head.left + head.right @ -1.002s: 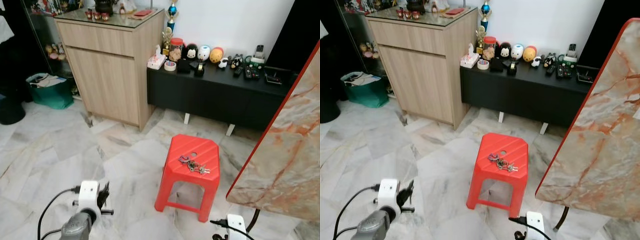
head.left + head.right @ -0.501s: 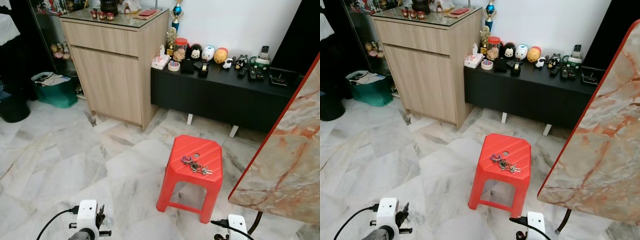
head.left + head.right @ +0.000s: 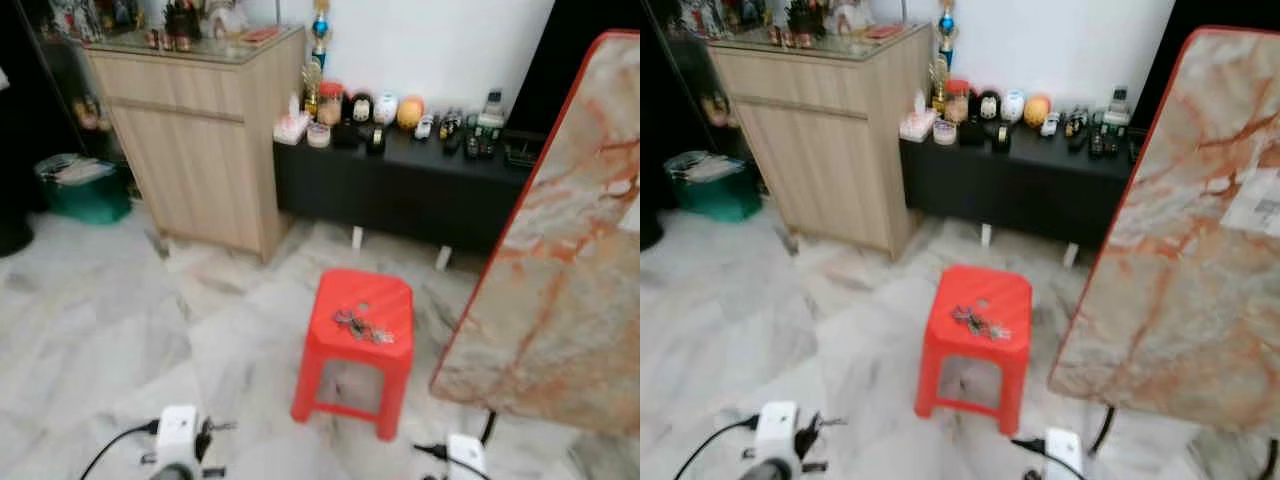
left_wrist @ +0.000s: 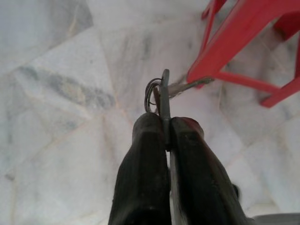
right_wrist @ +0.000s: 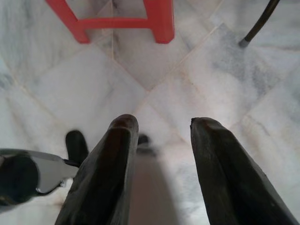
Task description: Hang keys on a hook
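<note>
Red stool bears keys; left hand pinches key ring.

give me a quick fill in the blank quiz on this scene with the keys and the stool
1. A bunch of keys lies on top of the ____ plastic stool.
2. The left gripper is shut on a ____, seen in the left wrist view.
3. The right gripper hangs above the marble floor with its fingers ____.
4. The row of small figurines stands on the low ____ sideboard.

Missing words: red; key ring; open; black
</note>
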Robot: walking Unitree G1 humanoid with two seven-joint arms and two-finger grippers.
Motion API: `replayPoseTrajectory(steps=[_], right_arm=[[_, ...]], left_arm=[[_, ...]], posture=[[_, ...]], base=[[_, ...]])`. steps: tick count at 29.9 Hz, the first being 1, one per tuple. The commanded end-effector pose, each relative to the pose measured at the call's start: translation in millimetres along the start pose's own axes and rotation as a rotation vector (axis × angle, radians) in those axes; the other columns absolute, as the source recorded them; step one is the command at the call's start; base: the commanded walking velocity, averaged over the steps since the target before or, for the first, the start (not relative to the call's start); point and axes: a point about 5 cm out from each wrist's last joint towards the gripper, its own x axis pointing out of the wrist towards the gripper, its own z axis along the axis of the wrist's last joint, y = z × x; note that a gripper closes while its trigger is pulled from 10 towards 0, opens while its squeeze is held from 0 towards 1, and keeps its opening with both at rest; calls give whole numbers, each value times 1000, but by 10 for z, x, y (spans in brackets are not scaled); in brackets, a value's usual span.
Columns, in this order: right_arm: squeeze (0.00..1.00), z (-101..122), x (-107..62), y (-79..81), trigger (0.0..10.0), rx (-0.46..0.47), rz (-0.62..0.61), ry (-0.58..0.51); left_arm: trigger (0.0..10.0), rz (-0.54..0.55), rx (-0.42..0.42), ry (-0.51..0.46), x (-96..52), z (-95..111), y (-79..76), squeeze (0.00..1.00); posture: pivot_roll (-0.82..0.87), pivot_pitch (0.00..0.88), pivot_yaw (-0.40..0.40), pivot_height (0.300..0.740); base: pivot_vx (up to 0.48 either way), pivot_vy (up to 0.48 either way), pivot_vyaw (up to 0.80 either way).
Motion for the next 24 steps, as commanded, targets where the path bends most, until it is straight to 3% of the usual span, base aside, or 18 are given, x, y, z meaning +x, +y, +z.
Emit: replayPoseTrajectory(steps=[1,3,4,6,12,15,24], right_arm=[[0,-12,-11,-144,10000,0,-51,10],[0,-14,-11,-143,10000,-4,-53,11],[0,37,-23,-278,10000,5,-70,3],[0,76,-33,-370,10000,8,-81,-3],[0,66,-36,-389,10000,16,-86,0],[0,29,-40,-396,10000,22,-85,6],[0,56,-40,-408,10000,13,-83,1]], left_arm=[[10000,-24,15,-16,27,49,-83,0],[10000,-23,16,-16,30,57,-82,0],[10000,-27,16,-26,36,81,-85,0],[10000,-28,13,-36,41,101,-87,0],[10000,-38,22,-66,58,171,-98,0],[10000,-54,50,-129,87,322,-116,0],[10000,-160,124,-447,94,1036,-234,0]], posture=[[59,0,-42,740],[59,0,-42,740],[57,0,-44,740],[57,0,-44,740],[60,0,-46,740],[61,0,-48,740],[64,0,-51,740]], base=[[0,-315,-681],[0,-157,-678],[0,0,-681],[0,0,-681],[0,0,-676],[0,0,-675],[0,0,-672]])
